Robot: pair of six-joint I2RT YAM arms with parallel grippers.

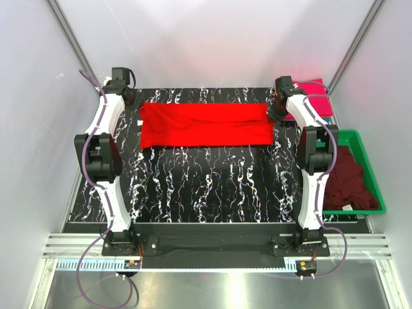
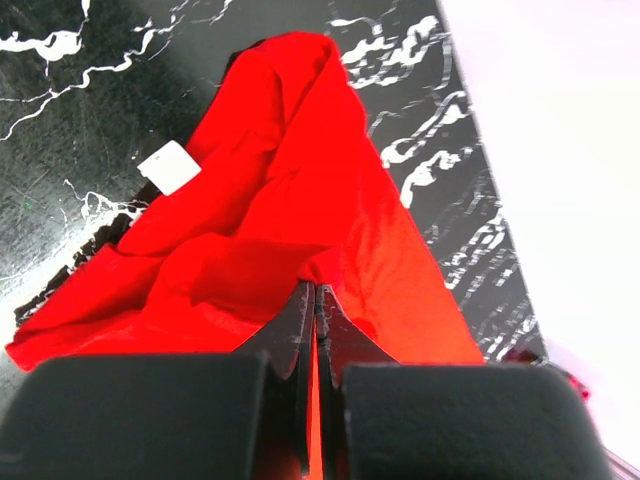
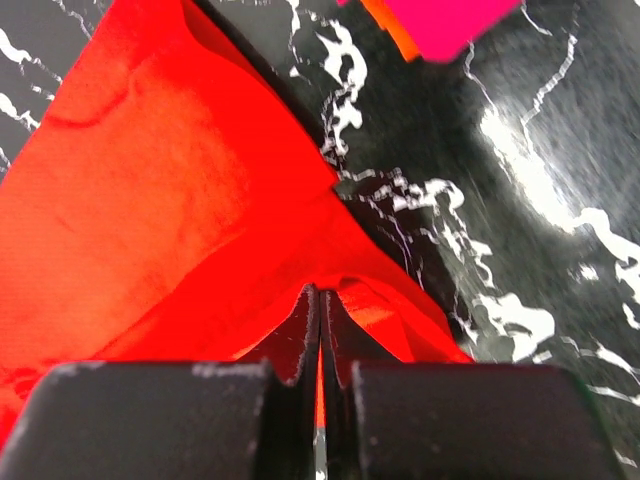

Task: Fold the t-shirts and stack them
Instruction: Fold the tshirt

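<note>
Shirt in play is the red one point(image 1: 206, 124). It's lying as a long flat band across the far part of the table point(image 1: 206, 187), long axis running left to right. Each arm has an end: the left gripper point(image 2: 316, 300) is clamped shut on the left edge and the right gripper point(image 3: 320, 300) is pinched shut on the right edge. In both wrist views you can see a sliver of red cloth caught between the closed fingers.

So neither arm is "nearer". The band spans the gap between them and each gripper sits right at its own end. Whatever comes next probably depends on that. My guess is one end gets carried along the long axis over to the other to halve the length. Both corners look bunched rather than crisp, so the fold could easily end up skewed.

Count: at least five shirts, in five colours. The red one is on the table, and the pink one point(image 1: 313, 90) is already a flat folded rectangle at the far right corner, just past the right gripper, with orange and blue ones under it. The maroon one point(image 1: 347, 177) is crumpled in the bin point(image 1: 354, 210) on the right. One bin, two arms. There's also one white tag point(image 2: 170, 165) showing on the red shirt near the left end.
</note>
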